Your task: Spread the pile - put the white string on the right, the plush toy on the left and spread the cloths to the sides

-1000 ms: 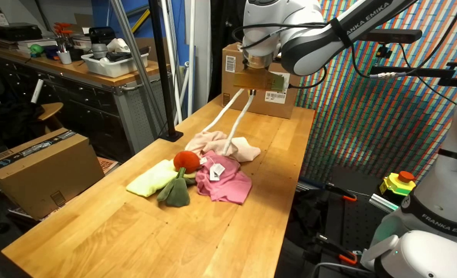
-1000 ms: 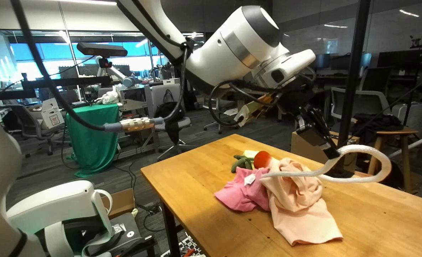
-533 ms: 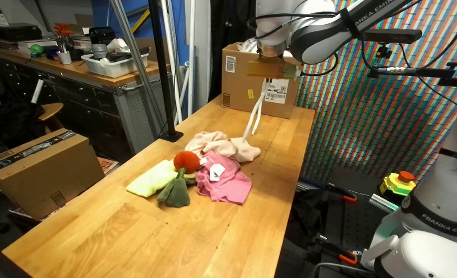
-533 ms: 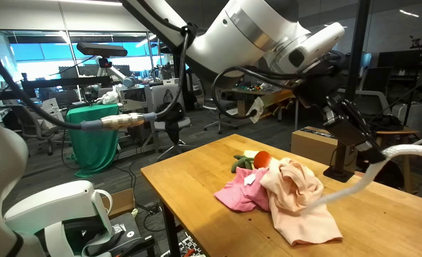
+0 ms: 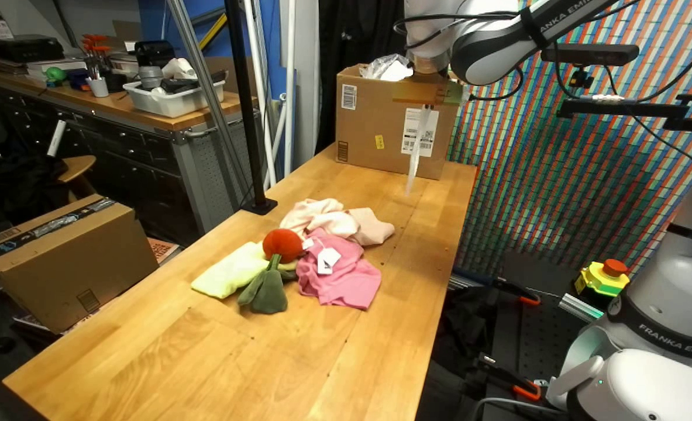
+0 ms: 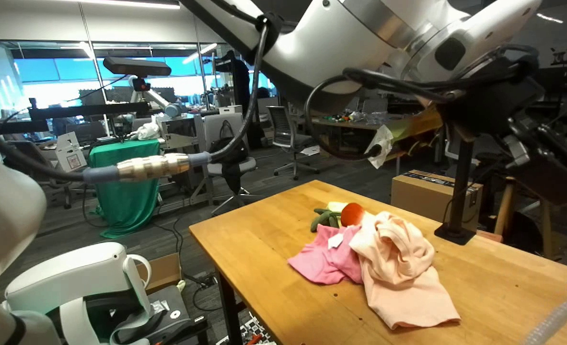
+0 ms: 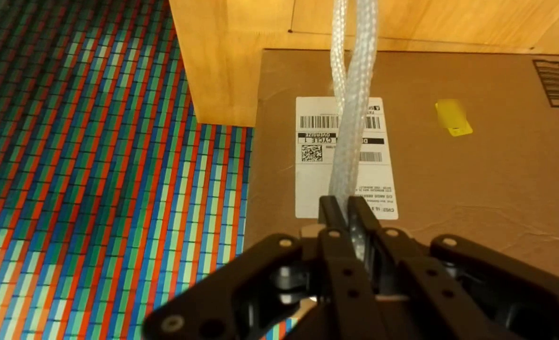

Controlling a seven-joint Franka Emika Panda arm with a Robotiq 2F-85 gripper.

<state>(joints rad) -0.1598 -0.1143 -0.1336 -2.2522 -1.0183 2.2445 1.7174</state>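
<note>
My gripper (image 7: 341,203) is shut on the white string (image 7: 357,94), whose two strands hang from the jaws. In an exterior view the string (image 5: 416,152) dangles, blurred, over the table's far end, apart from the cloths; in an exterior view only a piece of string (image 6: 561,311) shows at the lower right, with the fingertips outside the picture. The plush toy (image 5: 282,245), a red ball with green leaves, lies against the yellow-green cloth (image 5: 229,272). Beside it is the pink cloth (image 5: 340,280) with white tags. The crumpled cream-pink cloth (image 5: 375,227) adjoins the pink one.
A large cardboard box (image 5: 375,128) stands at the table's far end, behind the string. A black post (image 5: 249,117) rises from a base at the table's edge, near the cream-pink cloth. Another carton (image 5: 68,260) sits below table height.
My gripper has travelled away from the cloths toward the large box and a little higher. The string came with it, off the cream-pink cloth. Cloths and plush toy stay in place.
</note>
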